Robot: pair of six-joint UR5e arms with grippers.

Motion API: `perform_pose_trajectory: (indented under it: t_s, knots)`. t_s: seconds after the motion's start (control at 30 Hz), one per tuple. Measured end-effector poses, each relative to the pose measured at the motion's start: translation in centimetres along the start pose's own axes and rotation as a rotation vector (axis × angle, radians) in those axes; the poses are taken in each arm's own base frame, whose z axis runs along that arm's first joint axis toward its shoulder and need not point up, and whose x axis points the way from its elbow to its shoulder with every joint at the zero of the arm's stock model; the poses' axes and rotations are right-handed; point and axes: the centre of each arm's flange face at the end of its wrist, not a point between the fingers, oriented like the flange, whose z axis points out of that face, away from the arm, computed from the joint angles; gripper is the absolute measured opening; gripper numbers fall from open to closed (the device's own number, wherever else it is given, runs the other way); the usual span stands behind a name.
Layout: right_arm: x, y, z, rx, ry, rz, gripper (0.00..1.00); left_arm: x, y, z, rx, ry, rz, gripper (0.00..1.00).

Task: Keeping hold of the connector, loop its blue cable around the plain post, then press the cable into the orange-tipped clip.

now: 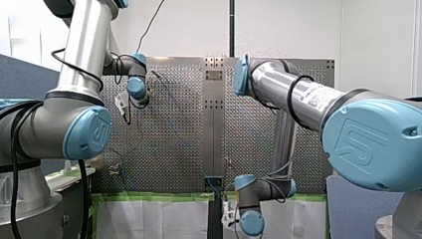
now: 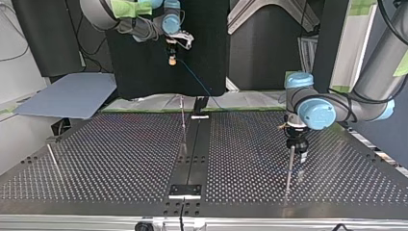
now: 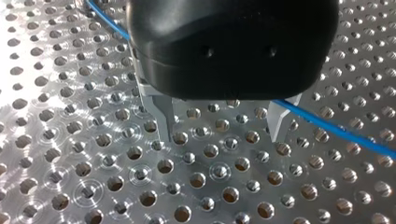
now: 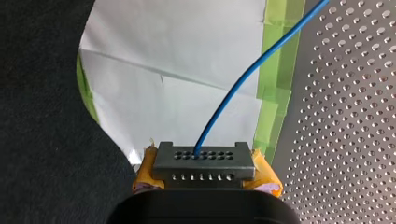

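In the right wrist view, my right gripper (image 4: 208,175) is shut on the grey connector (image 4: 204,161), held between yellow pads. The blue cable (image 4: 243,84) leaves the connector and runs over white paper towards the perforated table. In the top view this gripper (image 2: 172,58) hangs high beyond the table's far edge, and the cable (image 2: 197,82) slopes down to a black block (image 2: 201,104). My left gripper (image 3: 223,126) is open close above the plate, its metal fingers (image 3: 166,116) holding nothing. The blue cable (image 3: 336,128) passes behind them. In the top view it (image 2: 298,151) stands by a thin post (image 2: 289,168).
A second thin post (image 2: 183,125) stands near the table's middle beside the dark centre strip (image 2: 192,159). A slanted rod (image 2: 54,161) sits at the top view's left. Green tape (image 4: 275,79) and white paper (image 4: 177,93) border the table's far edge. I cannot make out an orange-tipped clip.
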Motion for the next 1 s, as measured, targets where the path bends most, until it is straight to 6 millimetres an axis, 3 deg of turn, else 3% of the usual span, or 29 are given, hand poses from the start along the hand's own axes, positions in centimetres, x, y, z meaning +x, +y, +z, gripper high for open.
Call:
perform_pose_trajectory:
  t_s: [0.13,1.0]
  knots:
    - [1.1,0.4,-0.9,-0.002,-0.023,-0.01,0.0,0.0,0.0,0.0,0.0,0.002,0.0,1.0]
    - [14.8,0.3,-1.0,0.029,0.173,0.061,0.0,0.2,-0.3,-0.2,0.003,0.007,0.001,1.0]
